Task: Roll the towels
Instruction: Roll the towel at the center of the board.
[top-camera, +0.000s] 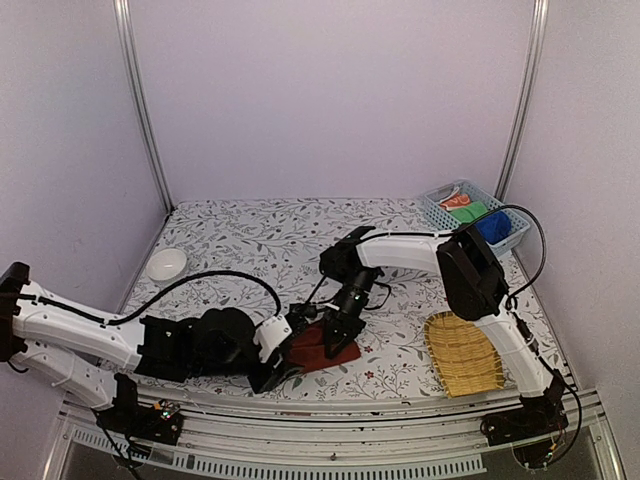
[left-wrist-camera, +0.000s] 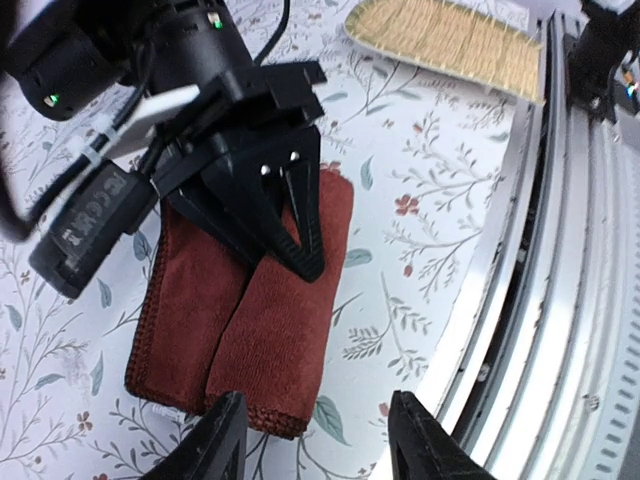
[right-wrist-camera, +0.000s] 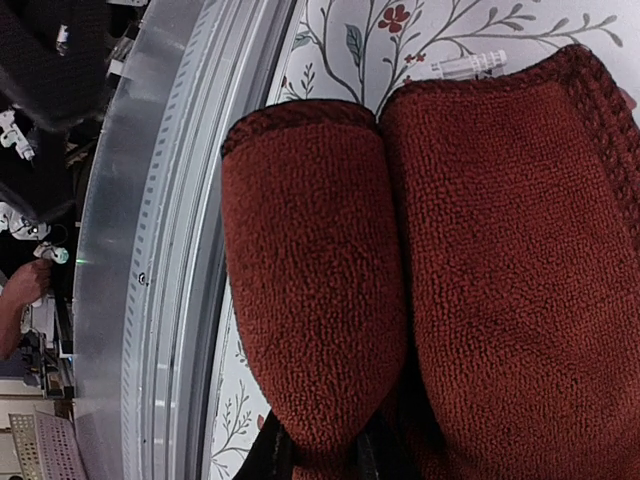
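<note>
Towels lie well apart from above: the reddish-brown towel (top-camera: 312, 357) near the front edge of the table (top-camera: 250, 240), flanked by the left gripper (top-camera: 290, 365) and the right gripper (top-camera: 335, 345); the blue towel (top-camera: 493, 227) in a plastic basket (top-camera: 432, 205), beyond a woven mat (top-camera: 463, 352). From the left wrist, the left fingers (left-wrist-camera: 225, 445) are seen spread, released, at the towel's end. From the right wrist, a thick terry fold is seen clenched by the right gripper.

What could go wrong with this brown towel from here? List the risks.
The right fingers pinch the reddish-brown towel at one spot, so its loose roll may spring open on release. The roll lies close to the metal edge rail; a nudge could push it over. The open left fingers hover at its end and might snag it.
</note>
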